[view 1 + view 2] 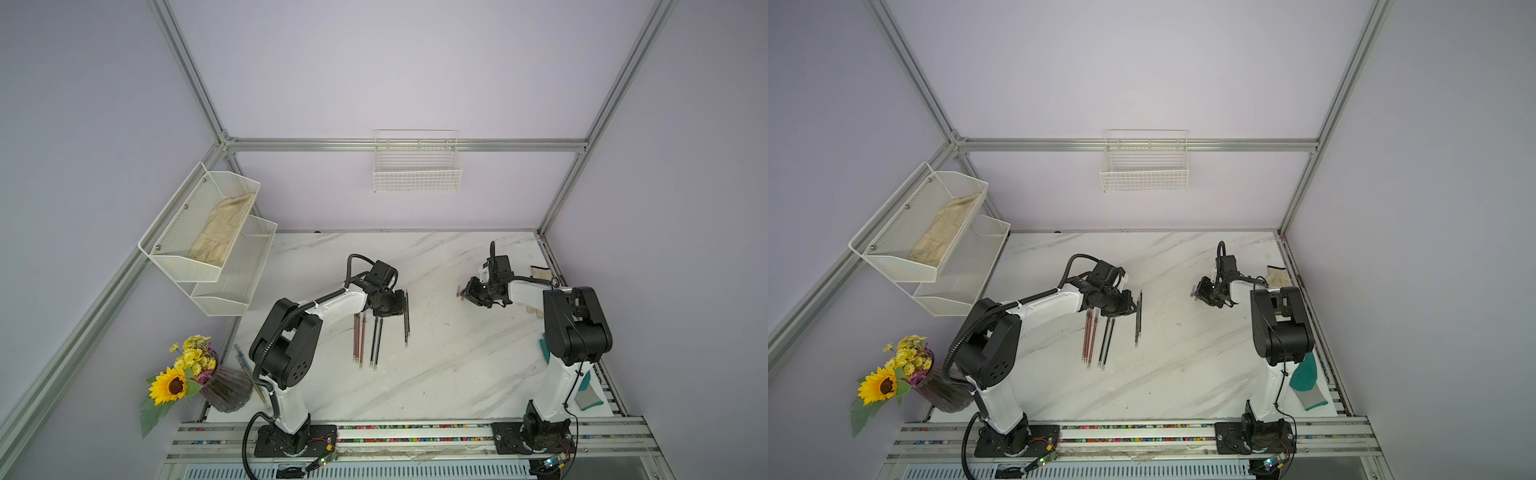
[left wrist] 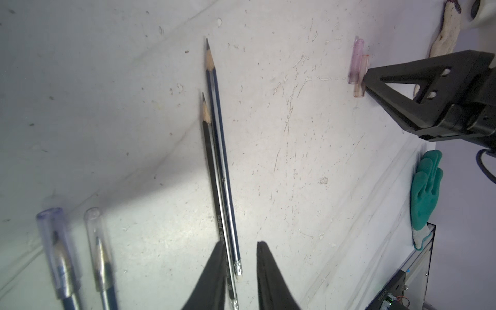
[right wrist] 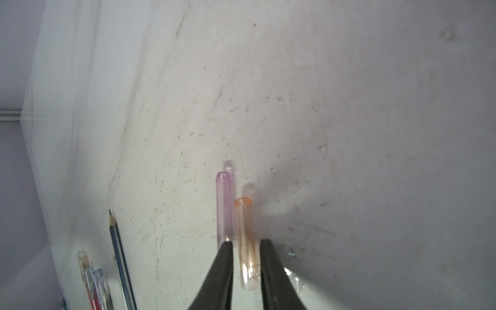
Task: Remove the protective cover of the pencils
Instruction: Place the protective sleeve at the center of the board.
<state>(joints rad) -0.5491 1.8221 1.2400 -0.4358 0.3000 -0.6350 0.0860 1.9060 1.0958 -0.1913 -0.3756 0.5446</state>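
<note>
Up on the back wall hangs a white wire basket (image 1: 417, 183). On the side wall to my left is a two-tier mesh shelf (image 1: 187, 268) w/ a crumpled beige cloth (image 1: 222, 237) in its upper tier. A ribbed vase (image 1: 226, 390) at the front-left corner of the tabletop (image 1: 457, 374) holds flowers (image 1: 174, 384): a sunflower and small yellow blooms. The pencils (image 1: 360, 340) lie left of centre, approx. parallel, long axes running front to back, w/ sharp ends toward the back wall and pale eraser ends toward the front rail. Two of them, the bare pair (image 2: 222, 161), one black and one blue-striped, lie touching w/ tips uncovered. Next to these, two more each carry a small tube over the tip: a blue-tinted cap (image 2: 55, 236) and a clear cap (image 2: 96, 233). My left hand (image 2: 240, 244) is over the bare pair, fingers parted, nothing pinched btwn them. Well apart to the right, my right hand (image 3: 246, 241) is low at the tabletop w/ an orange cap (image 3: 244, 220) lying btwn its fingers. A sliver of gap shows on one side, so it isn't clenched on it. A pink cap (image 3: 224, 204) lies just beside the orange one and parallel to it, both tubes loose on the tabletop.
</note>
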